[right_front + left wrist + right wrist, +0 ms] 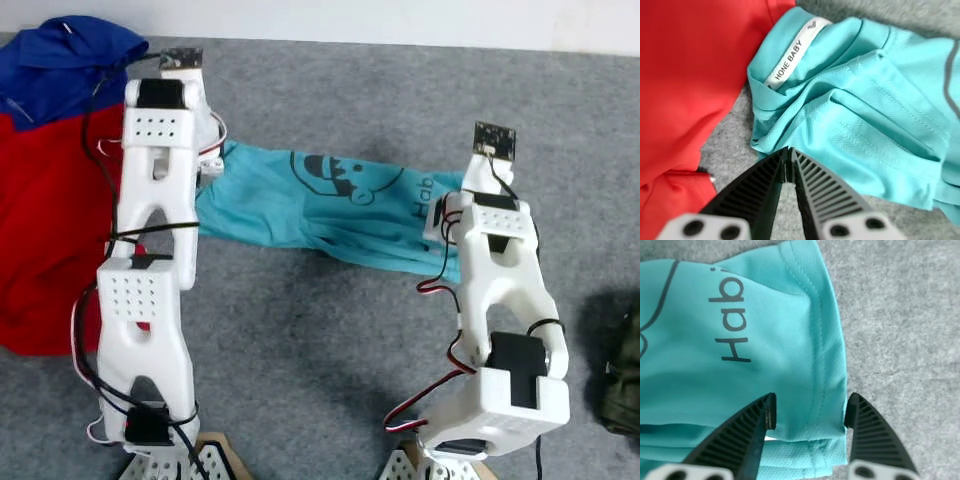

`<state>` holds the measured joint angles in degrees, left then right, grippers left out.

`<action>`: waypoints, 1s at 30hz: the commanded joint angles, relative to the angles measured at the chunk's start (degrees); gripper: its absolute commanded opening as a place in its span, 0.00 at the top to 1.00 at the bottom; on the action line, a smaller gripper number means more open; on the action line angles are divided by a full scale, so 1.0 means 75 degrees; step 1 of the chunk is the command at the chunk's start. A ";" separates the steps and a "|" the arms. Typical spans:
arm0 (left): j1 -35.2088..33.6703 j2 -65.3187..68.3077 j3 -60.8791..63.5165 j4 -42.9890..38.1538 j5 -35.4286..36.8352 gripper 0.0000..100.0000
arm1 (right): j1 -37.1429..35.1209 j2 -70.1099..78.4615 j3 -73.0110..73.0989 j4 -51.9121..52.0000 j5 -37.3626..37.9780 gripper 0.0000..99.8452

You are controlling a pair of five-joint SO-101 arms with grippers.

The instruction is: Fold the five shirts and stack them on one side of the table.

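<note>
- Centrally, teal shirt (330, 205), loosely folded lengthwise into a band, lies across the grey surface (300, 340) between the two arms; printed side up, dark lettering towards the right arm.
- Collar end of same, with white neck label (790, 55), bunched in folds just beside the red shirt (690, 75).
- Left hand (789, 165): fingers pressed together, tips at the bunched collar-end edge of the teal shirt; whether cloth is caught between them cannot be told.
- Right hand (810, 412): fingers spread, straddling the stitched edge of the teal shirt at its far end, one finger over the cloth, the other at the edge.
- Red shirt spread flat on the left side of the surface, partly under the left arm.
- Blue garment (60, 60), heaped at the far left corner, overlapping the red shirt.
- Dark green garment (625, 370) at the right edge, well apart from the teal shirt.
</note>
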<state>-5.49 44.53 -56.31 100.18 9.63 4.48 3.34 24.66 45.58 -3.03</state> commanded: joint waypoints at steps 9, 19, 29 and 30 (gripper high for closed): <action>0.0158 -0.1647 0.0018 0.0094 0.0164 0.99 | 0.0229 -0.0404 -0.0651 0.0311 -0.0926 0.76; 0.0100 -0.0721 0.0111 0.0094 0.0961 0.99 | 0.0205 0.0381 -0.0897 0.0264 -0.0938 0.76; -0.0053 -0.0686 0.0147 0.0094 0.0985 0.99 | 0.0205 0.2995 -0.3335 0.1577 -0.0879 0.77; -0.0064 -0.0686 0.0147 0.0094 0.0985 0.99 | 0.0205 0.3206 -0.3487 0.1752 -0.0867 0.77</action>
<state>-5.23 40.04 -55.08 100.44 16.66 5.45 24.35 3.56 56.40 -9.27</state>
